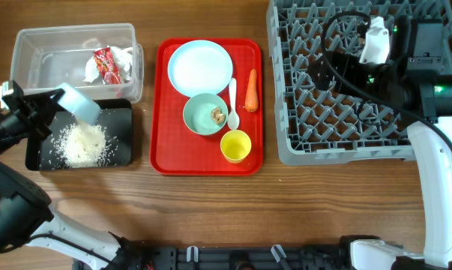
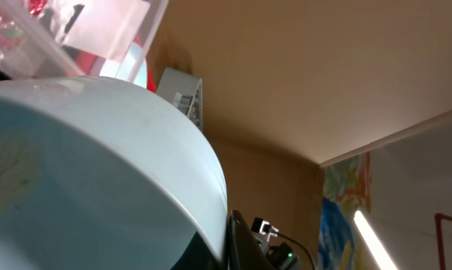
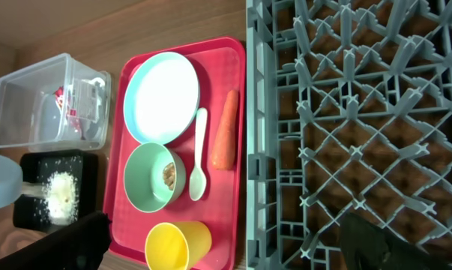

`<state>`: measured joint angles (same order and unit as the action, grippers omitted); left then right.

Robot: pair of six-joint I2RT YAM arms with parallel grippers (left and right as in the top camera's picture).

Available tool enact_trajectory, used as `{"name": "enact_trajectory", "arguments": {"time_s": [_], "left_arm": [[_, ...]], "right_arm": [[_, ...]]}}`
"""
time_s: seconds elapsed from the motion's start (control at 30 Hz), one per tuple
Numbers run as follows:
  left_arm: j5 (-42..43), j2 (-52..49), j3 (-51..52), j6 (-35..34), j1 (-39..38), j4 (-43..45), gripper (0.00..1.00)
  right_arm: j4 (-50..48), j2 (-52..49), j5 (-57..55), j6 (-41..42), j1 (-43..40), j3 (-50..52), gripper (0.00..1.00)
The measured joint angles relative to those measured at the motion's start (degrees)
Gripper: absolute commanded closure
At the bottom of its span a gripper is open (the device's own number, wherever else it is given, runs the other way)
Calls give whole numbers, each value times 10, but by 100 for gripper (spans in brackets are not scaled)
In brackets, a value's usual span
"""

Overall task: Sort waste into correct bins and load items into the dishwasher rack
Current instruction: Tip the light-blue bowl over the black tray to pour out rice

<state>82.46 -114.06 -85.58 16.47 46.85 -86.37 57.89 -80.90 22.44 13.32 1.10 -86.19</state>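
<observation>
My left gripper (image 1: 49, 105) is shut on the pale blue bowl (image 1: 81, 103) and holds it tipped over the black tub (image 1: 121, 154), where white rice (image 1: 82, 145) lies in a heap. The bowl fills the lower left of the left wrist view (image 2: 98, 172). The clear tub (image 1: 38, 52) holds the red-and-white wrapper (image 1: 106, 64) and white tissue (image 1: 123, 55). On the red tray (image 1: 173, 161) are the plate (image 1: 200, 67), the mint bowl (image 1: 202, 116) with a brown scrap (image 1: 218, 115), the spoon (image 1: 233, 101), the carrot (image 1: 251, 90) and the yellow cup (image 1: 235, 145). My right gripper (image 3: 226, 253) is open and empty above the grey rack (image 1: 338, 146).
The rack (image 3: 360, 112) is empty and fills the right side of the table. The tray (image 3: 211, 49) lies between the two tubs and the rack. Bare wood runs along the table's front.
</observation>
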Motion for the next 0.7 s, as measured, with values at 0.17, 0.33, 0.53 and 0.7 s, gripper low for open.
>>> {"name": "enact_trajectory", "arguments": {"time_s": [0.17, 0.33, 0.53, 0.7], "left_arm": [[22, 0, 0, 13, 0, -44, 96], [34, 0, 0, 24, 0, -75, 96], [34, 0, 0, 52, 0, -75, 96], [47, -1, 0, 53, 1, -93, 96]], "right_arm": [[5, 0, 0, 2, 0, 0, 0], [9, 0, 0, 2, 0, 0, 0], [9, 0, 0, 2, 0, 0, 0], [9, 0, 0, 1, 0, 0, 0]]}}
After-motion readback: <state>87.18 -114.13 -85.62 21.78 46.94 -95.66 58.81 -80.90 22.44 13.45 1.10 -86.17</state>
